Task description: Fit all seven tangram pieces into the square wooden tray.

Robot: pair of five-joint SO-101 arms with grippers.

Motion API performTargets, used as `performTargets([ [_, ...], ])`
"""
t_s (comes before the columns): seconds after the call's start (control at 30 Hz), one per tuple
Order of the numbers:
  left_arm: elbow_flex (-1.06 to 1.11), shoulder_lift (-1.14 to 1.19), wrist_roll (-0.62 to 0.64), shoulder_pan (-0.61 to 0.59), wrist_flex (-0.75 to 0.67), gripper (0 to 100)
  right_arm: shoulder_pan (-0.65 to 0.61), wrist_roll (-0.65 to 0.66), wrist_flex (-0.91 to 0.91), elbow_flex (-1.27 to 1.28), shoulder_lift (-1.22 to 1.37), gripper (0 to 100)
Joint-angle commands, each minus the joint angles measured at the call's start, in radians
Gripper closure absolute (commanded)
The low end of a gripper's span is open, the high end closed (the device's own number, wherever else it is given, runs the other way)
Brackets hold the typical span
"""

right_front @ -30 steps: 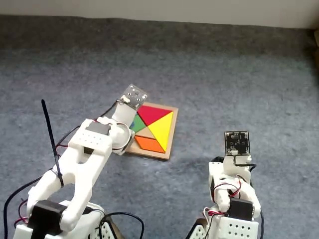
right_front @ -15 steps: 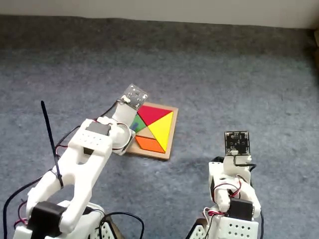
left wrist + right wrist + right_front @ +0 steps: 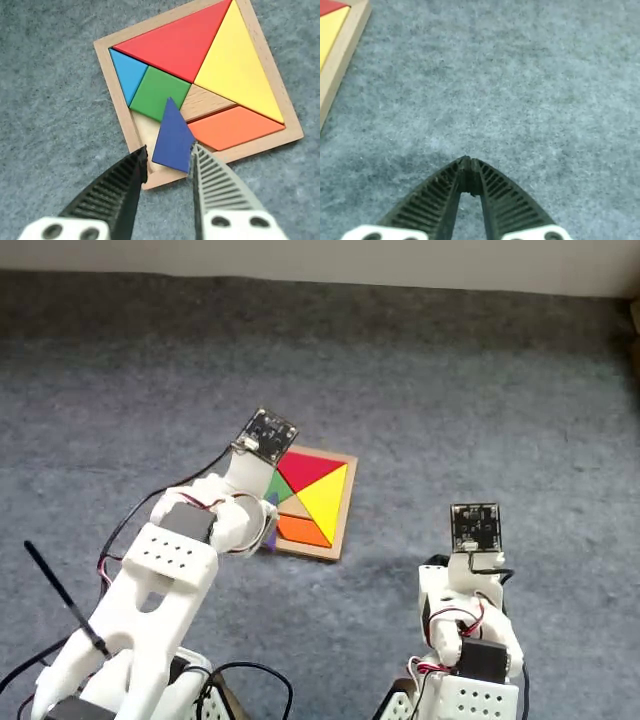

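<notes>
The dark blue triangle (image 3: 172, 137) sat pinched between the fingers of the left gripper (image 3: 169, 149), raised over the near corner of the wooden tray (image 3: 240, 150). Its point reached out across the edge of the green square (image 3: 159, 92) and its broad end lay back between the jaws. Its long axis ran roughly in line with the fingers. The bare corner slot (image 3: 144, 131) it seemed meant for lay just beside and partly under it, on the black finger's side, so the coming move looked to turn on a small shift and twist that way and then a lowering. A plain wooden piece (image 3: 202, 102), a small triangle, lay in place between the green square and the orange piece (image 3: 235, 127). The left arm (image 3: 170, 570) leaned out over the tray's near corner and was much the nearer. The right gripper (image 3: 468, 161) was closed on nothing, low over the carpet (image 3: 520, 75), well apart from the tray.
</notes>
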Motion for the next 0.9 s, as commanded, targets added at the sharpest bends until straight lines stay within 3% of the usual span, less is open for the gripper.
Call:
performTargets([
  [0.0, 0.048, -0.002, 0.015, 0.016, -0.123, 85, 0.015, -0.003, -0.010, 0.116, -0.001, 98.9],
  [0.3, 0.045, 0.174, 0.058, 0.019, -0.247, 84, 0.015, -0.003, -0.010, 0.116, 0.001, 98.9],
  [0.6, -0.064, 0.329, 0.064, 0.002, -0.247, 85, 0.015, -0.003, -0.008, 0.116, 0.001, 98.9],
  [0.87, -0.064, 0.297, 0.112, -0.041, -0.193, 87, 0.015, -0.003, -0.008, 0.116, 0.001, 98.9],
])
